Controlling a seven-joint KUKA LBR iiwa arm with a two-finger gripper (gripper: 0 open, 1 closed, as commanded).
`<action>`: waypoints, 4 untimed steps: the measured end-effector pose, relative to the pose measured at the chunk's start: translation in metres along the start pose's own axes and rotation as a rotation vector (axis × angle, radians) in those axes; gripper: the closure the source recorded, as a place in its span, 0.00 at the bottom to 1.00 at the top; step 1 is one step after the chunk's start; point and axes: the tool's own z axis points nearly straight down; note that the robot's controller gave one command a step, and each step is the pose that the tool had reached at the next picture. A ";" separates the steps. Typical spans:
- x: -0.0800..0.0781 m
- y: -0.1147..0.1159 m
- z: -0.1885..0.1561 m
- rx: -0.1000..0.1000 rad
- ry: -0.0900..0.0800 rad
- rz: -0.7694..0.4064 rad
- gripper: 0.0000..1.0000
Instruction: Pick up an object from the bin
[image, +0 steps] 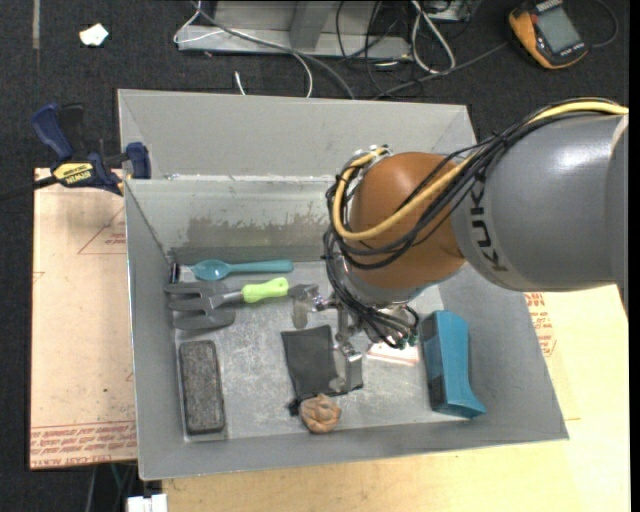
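Grey bin floor (250, 385): black flat piece (306, 362) lies just beside end effector (349, 370), grip state unreadable

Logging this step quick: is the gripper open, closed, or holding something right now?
Gripper: cannot be told; it sits beside the flat black piece in the middle of the bin.

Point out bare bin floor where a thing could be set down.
Bare: the strip between the grey block and the black pad, and the front floor between the brown lump and blue box. Crowded: around the spoon and green-handled tool.
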 end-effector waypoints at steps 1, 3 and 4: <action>-0.015 -0.010 0.022 -0.002 0.007 0.267 0.00; -0.015 -0.028 0.095 0.000 -0.010 0.198 1.00; -0.014 -0.027 0.091 0.001 -0.012 0.242 1.00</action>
